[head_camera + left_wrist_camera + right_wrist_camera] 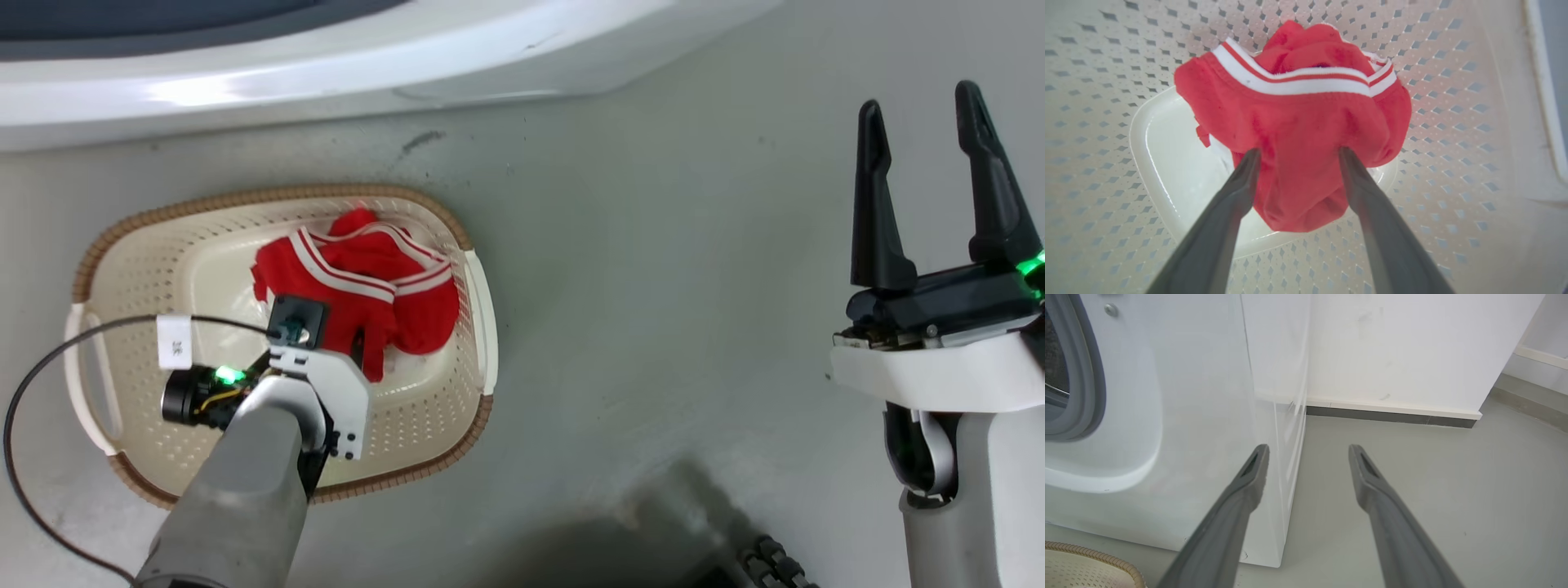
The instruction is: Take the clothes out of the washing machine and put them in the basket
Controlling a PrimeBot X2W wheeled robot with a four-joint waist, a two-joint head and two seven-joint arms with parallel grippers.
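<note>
Down in the basket (269,196) is where the clothes (359,278) sit right now, bunched in its right half, close to the far wall and the right-hand end. The basket lies on the floor (653,286) just in front of the washing machine (1188,396), long side roughly parallel to the machine's front. I reckon that's so your arm only has a short swing from drum to drop.

Your left pincer (1298,153) points down into the basket with its fingers spread, one on each side of the red wad. They're about as far apart as the idle pincer's, so I'd call it open and straddling, not pinching. The tips touch or sink a bit into the cloth, hard to say which.

Your right pincer (918,96) is open and empty, well off to the right over bare floor, aimed at the machine's corner. My guess is it's parked clear of the left arm.

Orientation: it's a crumpled lump, so there's no clean axis. The white stripe band runs side to side across the left wrist view, on the far side of the fingers. The lump narrows toward the wrist.
</note>
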